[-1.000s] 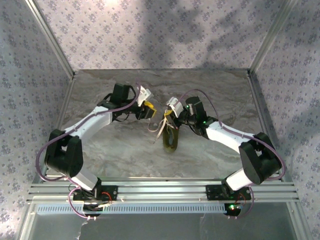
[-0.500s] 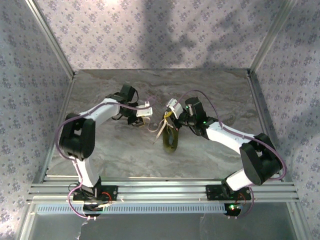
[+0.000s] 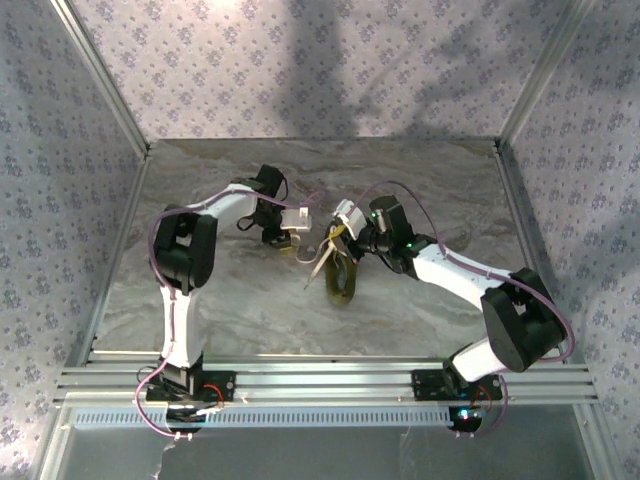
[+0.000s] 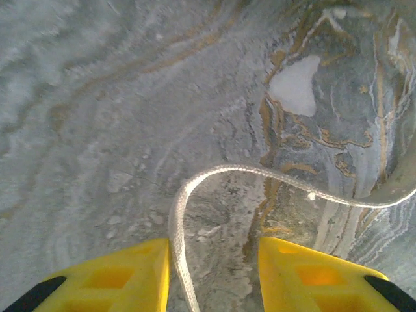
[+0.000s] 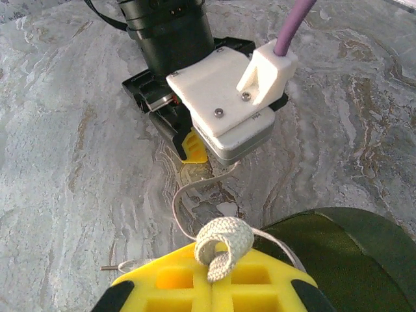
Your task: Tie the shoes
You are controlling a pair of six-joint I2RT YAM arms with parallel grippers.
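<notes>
My left tool [image 4: 214, 263], fingers spread, straddles one lace strand [image 4: 260, 171] lying on the worktop [image 4: 97, 97]. My right tool [image 5: 213, 276], pressed together, pinches one curled lace loop [image 5: 224, 240] beside the single olive shoe [image 5: 344, 250], mid-worktop.

Matching kit on both sides: the left arm [image 3: 225, 207] and right arm [image 3: 450, 268] wear white link shells between chunky black joint housings, and a purple cable [image 3: 398, 186] loops along each. There's a green light [image 3: 408, 243] glowing on the right one. The left gripper [image 4: 214, 257] has bright yellow fingers [image 4: 110, 281], square-recessed, with black heels. Seen from the right wrist, its white printed mount [image 5: 224, 110] carries two small screws.
</notes>
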